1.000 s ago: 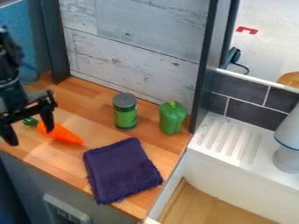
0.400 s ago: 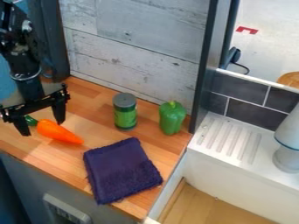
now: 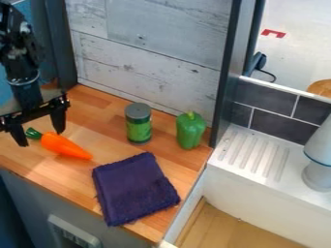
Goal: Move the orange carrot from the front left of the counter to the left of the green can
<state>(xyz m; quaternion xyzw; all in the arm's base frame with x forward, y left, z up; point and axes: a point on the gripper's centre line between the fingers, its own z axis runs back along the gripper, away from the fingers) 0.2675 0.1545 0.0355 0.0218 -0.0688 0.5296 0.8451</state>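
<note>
As your claw (image 3: 42, 138) hangs with its two fingers wide apart, you have nothing gripped; the toy carrot (image 3: 65, 147) has its green end between the fingertips in view, its orange tip pointing away to their right, but you cannot tell whether they touch. Since a moment ago, your claw has shifted slightly up and left in view, while the carrot has stayed put.

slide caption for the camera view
Open robot hand by a toy carrot, with a can, green bell pepper and purple towel
</note>
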